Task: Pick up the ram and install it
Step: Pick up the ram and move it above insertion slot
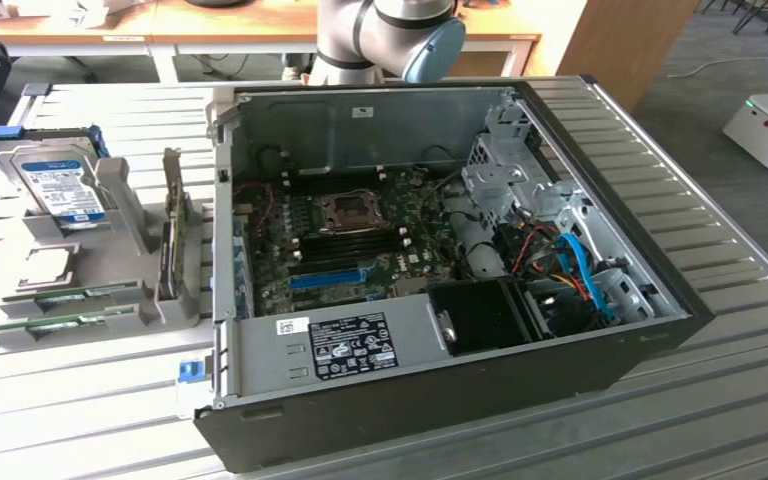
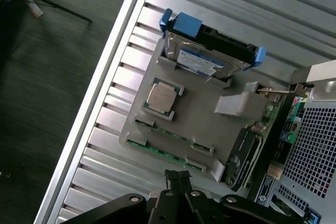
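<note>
Green thin ram [image 2: 166,154] edge-up in grey holder [image 2: 202,119].

— What's on the tray [image 2: 210,127]?
— A hard drive [image 2: 202,61] stands on edge in a blue caddy along one end. A processor [image 2: 161,98] lies flat near the side toward the table's rim.
— And the ram?
— Two ram sticks [image 2: 167,154] lie side by side in slots at the end opposite the drive. A dark card [image 2: 240,156] stands along the side next to the case [image 2: 315,140].
— The gripper [image 2: 178,178]?
— Fingers pressed together, over the table [image 2: 105,145], just off the tray's ram end.
</note>
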{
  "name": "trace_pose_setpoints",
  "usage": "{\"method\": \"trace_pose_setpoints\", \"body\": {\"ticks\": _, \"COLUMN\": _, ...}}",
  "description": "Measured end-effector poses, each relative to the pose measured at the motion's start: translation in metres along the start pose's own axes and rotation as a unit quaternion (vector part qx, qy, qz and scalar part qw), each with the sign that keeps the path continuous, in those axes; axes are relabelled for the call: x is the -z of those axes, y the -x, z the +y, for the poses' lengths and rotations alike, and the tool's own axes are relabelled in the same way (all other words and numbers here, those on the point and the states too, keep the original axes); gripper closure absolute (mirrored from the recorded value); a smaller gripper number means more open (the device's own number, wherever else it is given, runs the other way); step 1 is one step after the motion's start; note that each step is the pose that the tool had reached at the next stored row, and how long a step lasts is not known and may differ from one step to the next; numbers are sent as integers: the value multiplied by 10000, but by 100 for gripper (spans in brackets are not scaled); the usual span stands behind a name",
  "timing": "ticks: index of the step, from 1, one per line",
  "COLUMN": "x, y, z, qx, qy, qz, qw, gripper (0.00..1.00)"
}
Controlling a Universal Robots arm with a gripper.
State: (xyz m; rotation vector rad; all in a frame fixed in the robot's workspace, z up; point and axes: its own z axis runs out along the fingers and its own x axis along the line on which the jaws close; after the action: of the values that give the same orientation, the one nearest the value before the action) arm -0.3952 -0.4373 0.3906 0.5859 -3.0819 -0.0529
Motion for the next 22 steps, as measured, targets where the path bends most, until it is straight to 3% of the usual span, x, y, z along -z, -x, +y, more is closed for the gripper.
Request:
{"method": "trace_pose_setpoints", "body": {"ticks": 6, "x": 0, "y": 0, "z": -1, "qx": 431, "qy": -7, "qz": 19, "qw": 9991, "gripper": 89}}
{"method": "trace_pose_setpoints", "body": {"ticks": 12, "x": 0, "y": 0, "z": 0, "qx": 885, "qy": -16, "qz": 40, "qw": 9961, "gripper": 89}}
{"method": "trace_pose_setpoints", "body": {"ticks": 17, "x": 0, "y": 0, "z": 0, "qx": 1316, "qy": -18, "qz": 55, "qw": 9913, "gripper": 89}}
{"method": "trace_pose_setpoints", "body": {"ticks": 22, "x": 0, "y": 0, "z": 0, "qx": 1756, "qy": -23, "qz": 71, "qw": 9844, "gripper": 89}}
